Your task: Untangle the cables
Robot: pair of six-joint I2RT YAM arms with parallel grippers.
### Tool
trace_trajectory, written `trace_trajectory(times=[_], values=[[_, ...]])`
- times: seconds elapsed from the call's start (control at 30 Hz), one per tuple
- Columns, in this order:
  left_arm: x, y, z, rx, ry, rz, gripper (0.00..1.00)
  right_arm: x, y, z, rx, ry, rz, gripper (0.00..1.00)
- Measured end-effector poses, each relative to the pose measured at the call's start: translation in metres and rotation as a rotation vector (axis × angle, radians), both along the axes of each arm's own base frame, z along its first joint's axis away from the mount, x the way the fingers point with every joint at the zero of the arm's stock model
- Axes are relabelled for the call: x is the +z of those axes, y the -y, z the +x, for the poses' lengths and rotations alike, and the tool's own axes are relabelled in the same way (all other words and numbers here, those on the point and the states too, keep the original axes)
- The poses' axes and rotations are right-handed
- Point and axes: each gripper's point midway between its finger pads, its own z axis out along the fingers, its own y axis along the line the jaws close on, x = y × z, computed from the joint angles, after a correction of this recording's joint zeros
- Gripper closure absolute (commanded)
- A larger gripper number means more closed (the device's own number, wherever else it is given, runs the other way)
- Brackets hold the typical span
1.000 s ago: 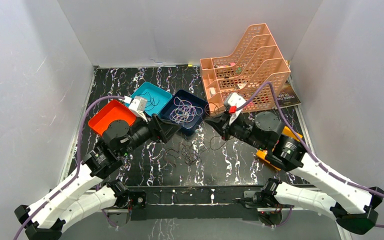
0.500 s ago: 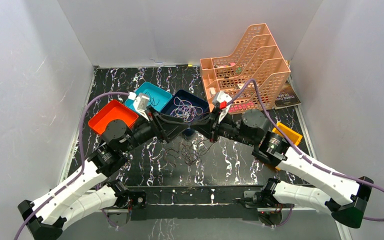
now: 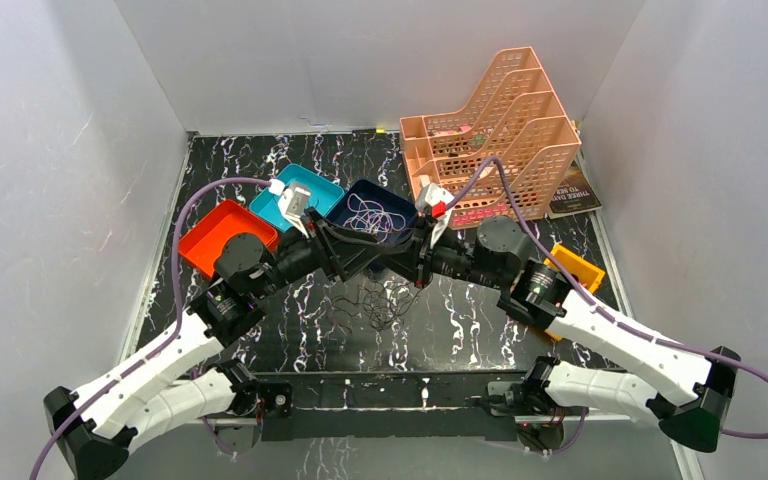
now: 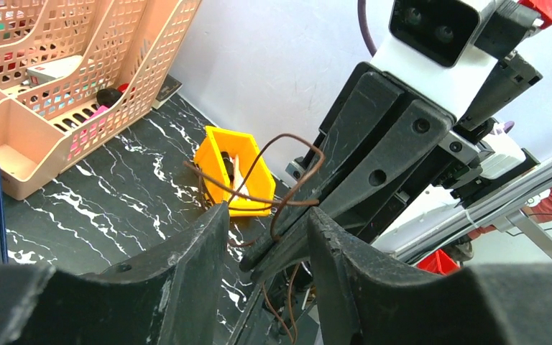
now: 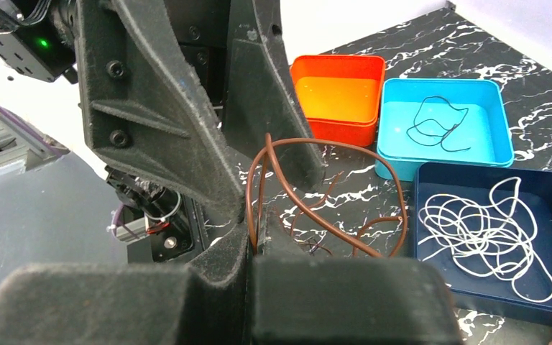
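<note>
Jaws on the right gripper [image 5: 253,248] are squeezed fully together with a thin brown wiry cable [image 5: 315,201] pinched between them; its loops spring up and out from the tips. Jaws on the left gripper [image 4: 266,215] are parted roughly halfway, one black finger either side of the right gripper's tip and of that brown loop; can't tell if they actually touch the strand, so I'm not calling it a grip.

Both grippers meet nose to nose above the middle of the black white-veined marble worktop [image 3: 260,160], right at the near edge of a square dark blue plastic tray [image 5: 489,171]. That tray has a bunch of whitish looping cables [image 5: 485,230] lying in it; just beside it is a square teal plastic tray [image 5: 445,82] with one black cable [image 5: 438,123] curled inside; next along to the left in the top view is a square orange plastic tray [image 5: 338,65].

Under the grippers, on the worktop, sits a loose tangle of dark cables [image 3: 375,305]; the brown one trails down toward it, but whether they're joined I can't make out.

Further out: a peach mesh plastic tiered file rack [image 3: 500,120] at the back right; a small yellow plastic bin [image 4: 212,154] near the right arm; a dark booklet [image 3: 572,195] just beside the rack's right side.
</note>
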Motion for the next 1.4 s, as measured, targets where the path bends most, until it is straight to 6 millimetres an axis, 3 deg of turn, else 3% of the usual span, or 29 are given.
trace_trajectory(times=[0.23,0.4,0.63,0.87,0.93,1.1,1.4], values=[[0.0,0.001,0.002,0.002,0.002,-0.001,0.77,-0.002,-0.003,-0.005,0.034,-0.008,-0.001,1.0],[0.001,0.002,0.002,0.001,0.005,-0.007,1.0,0.001,-0.004,-0.006,0.041,-0.01,0.01,0.96],[0.001,0.0,0.004,0.018,0.003,-0.008,1.0,-0.001,-0.004,-0.007,0.039,-0.025,0.015,0.66],[-0.005,-0.002,0.009,0.049,-0.012,0.012,1.0,-0.005,0.004,-0.009,0.022,-0.024,0.019,0.58],[-0.006,-0.002,0.01,0.052,-0.013,0.015,1.0,-0.003,0.005,-0.008,0.016,-0.021,0.024,0.62],[-0.008,-0.003,0.01,0.056,-0.019,0.023,1.0,-0.003,0.006,-0.007,0.007,-0.021,0.024,0.85],[-0.017,-0.01,0.017,0.118,-0.055,0.101,1.0,-0.007,0.013,0.009,-0.096,-0.024,0.026,1.0]])
